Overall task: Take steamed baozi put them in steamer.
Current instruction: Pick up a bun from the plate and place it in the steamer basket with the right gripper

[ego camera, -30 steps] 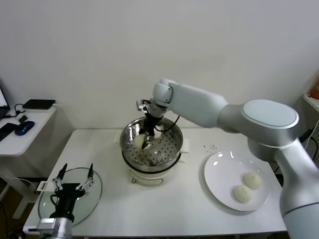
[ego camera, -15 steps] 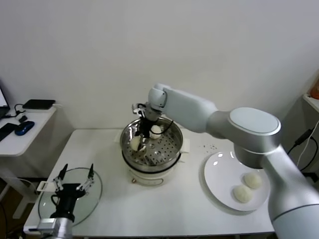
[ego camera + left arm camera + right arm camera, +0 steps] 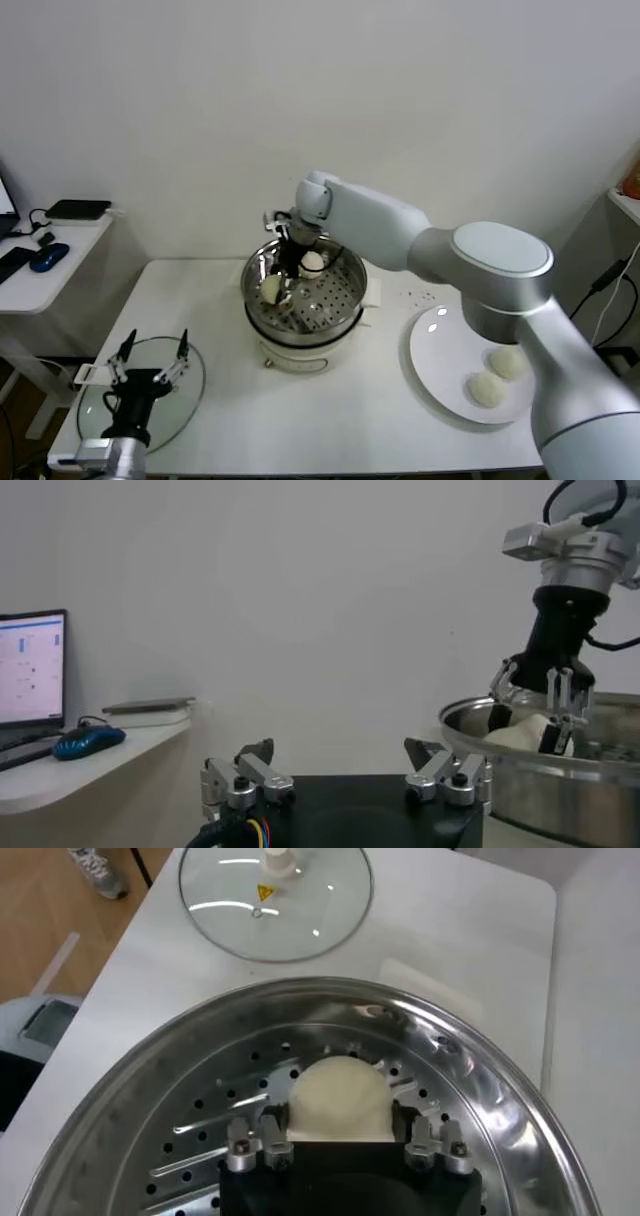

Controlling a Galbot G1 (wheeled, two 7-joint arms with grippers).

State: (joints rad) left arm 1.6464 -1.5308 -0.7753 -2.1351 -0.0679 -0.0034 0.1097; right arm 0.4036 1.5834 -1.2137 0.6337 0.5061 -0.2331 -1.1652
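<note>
Right wrist view: right pincer (image 3: 340,1138) grips baozi (image 3: 340,1098) inside steamer (image 3: 480,1078) rim.

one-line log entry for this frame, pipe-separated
right gripper: in steamer, jaws around baozi | second baozi: in steamer | two baozi: on plate | left gripper: open, over glass lid

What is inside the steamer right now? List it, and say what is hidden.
Inside the steamer: two steamed baozi, one between the right gripper fingers on the perforated floor, another near the back wall. The arm covers part of the floor; more there cannot be ruled out.
</note>
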